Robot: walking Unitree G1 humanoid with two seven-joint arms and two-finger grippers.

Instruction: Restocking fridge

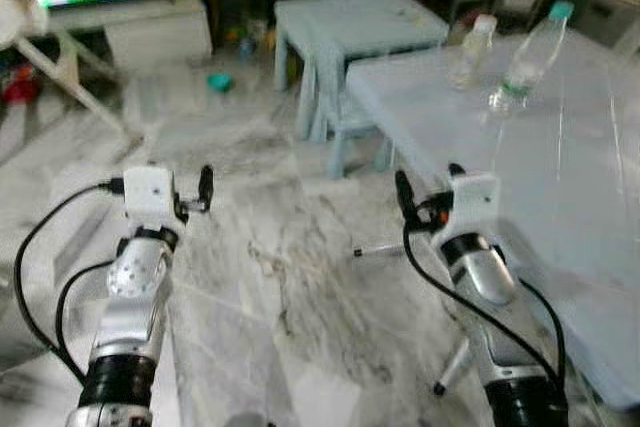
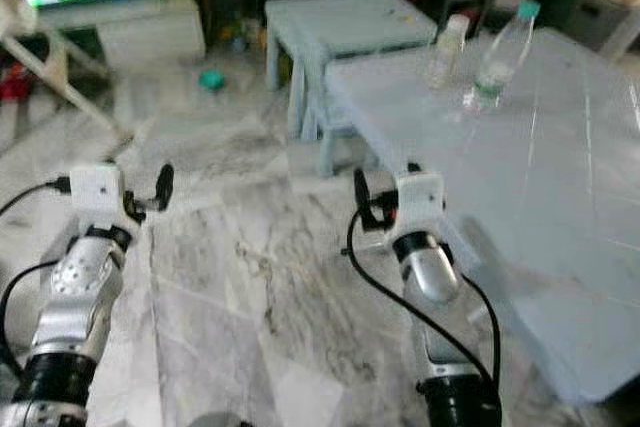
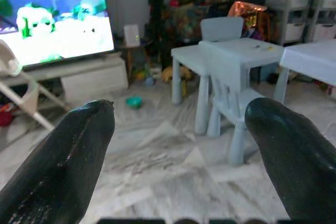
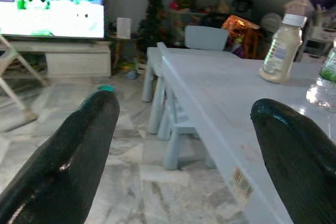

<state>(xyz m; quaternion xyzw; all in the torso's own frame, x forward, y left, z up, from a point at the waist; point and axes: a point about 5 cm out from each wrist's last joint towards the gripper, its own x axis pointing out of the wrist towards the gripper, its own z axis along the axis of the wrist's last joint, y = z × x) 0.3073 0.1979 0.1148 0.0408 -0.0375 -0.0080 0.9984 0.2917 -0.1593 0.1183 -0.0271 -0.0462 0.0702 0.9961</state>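
Probably light, smooth and slippery, the clear water bottle and the small milky bottle stand upright on the table, best gripped mid-body by the right gripper, its jaws apart and empty.

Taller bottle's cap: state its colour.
Teal-green cap on the clear bottle; clearest in the left eye view.

A clear water bottle with a teal cap and a small beige-filled bottle stand upright, near each other, far right on the table.
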